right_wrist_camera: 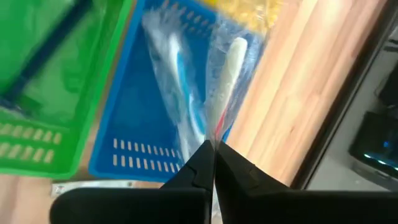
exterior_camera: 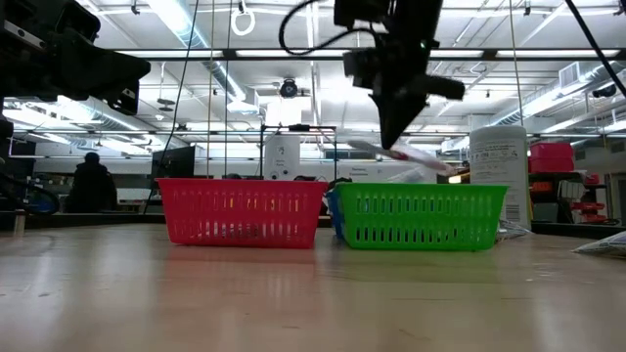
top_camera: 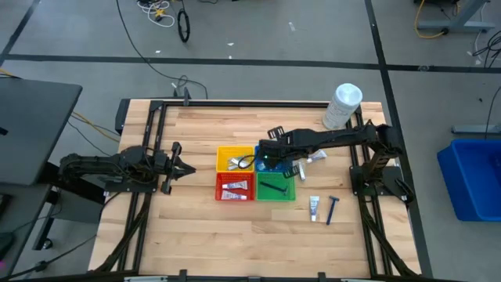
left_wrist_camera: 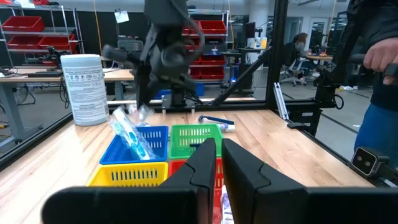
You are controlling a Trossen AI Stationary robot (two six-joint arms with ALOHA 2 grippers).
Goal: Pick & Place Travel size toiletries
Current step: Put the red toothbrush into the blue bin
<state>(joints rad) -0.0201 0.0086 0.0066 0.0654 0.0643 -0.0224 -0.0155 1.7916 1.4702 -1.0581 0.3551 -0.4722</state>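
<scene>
Left of the baskets: left gripper point(top_camera: 182, 168) raised over the table, well apart from them, fingers point(left_wrist_camera: 208, 163) nearly together, nothing between them.

At table centre, four baskets in a block. Yellow basket point(top_camera: 235, 158) at the far left corner, something pale inside, too small to tell. Red basket point(top_camera: 235, 186) just in front of the yellow, small white tubes point(top_camera: 232, 193) lying in it. Blue basket point(left_wrist_camera: 144, 144) right of the yellow, mostly hidden from above by the right arm. Green basket point(top_camera: 275, 188) right of the red and in front of the blue, one dark razor point(top_camera: 274, 188) flat on its floor.

Above the blue basket: right gripper point(right_wrist_camera: 213, 144), pinched shut on the top edge of a clear wrapper with a toothbrush point(right_wrist_camera: 229, 70) inside, hanging down over the basket. Another wrapped toothbrush point(right_wrist_camera: 177, 84) beside it over the blue, whether resting in the basket cannot be told.

Right of the baskets, on bare wood: pale packets point(top_camera: 313, 159) beside the blue, then a white tube point(top_camera: 314, 207) and a blue razor point(top_camera: 332, 208) side by side, near the green, closer to the front edge.

Far right corner: white canister point(top_camera: 342, 106), upright, well apart from the baskets.
</scene>
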